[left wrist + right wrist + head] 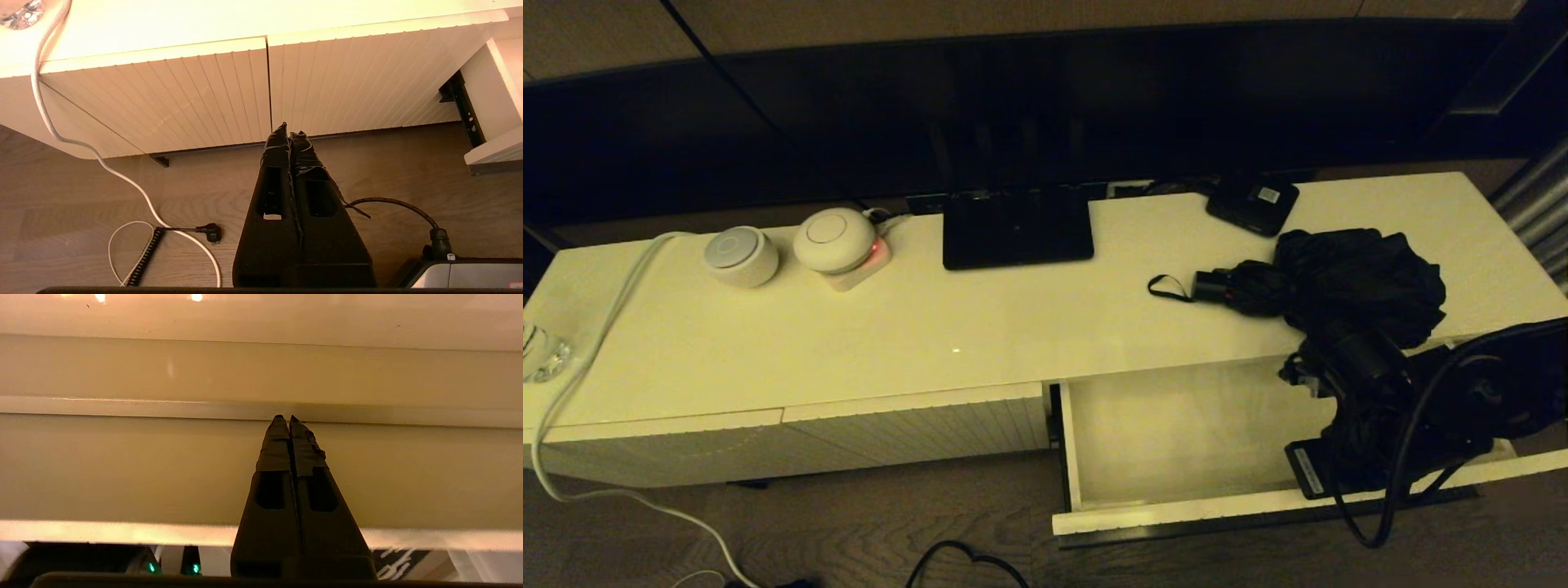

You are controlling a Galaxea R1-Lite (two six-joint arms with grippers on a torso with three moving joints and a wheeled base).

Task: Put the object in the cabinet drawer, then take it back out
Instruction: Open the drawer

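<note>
The black folding umbrella (1347, 282) lies on the cabinet top at the right, its bunchy fabric near the front edge and its handle (1213, 287) and wrist loop (1168, 286) pointing left. Below it the cream cabinet drawer (1217, 510) stands pulled out, its floor (122, 469) bare. My right arm (1388, 408) hangs over the drawer's right part. The right gripper (290, 418) is shut on nothing and points down into the drawer. My left gripper (289, 128) is shut and empty, low above the floor before the closed ribbed fronts (212, 90).
A flat black stand (1017, 224) and a small black box with a white label (1252, 202) sit at the back of the cabinet top. Two white round devices (739, 255) (835, 238) and a white cable (596, 327) are at the left. Cables lie on the wooden floor (163, 232).
</note>
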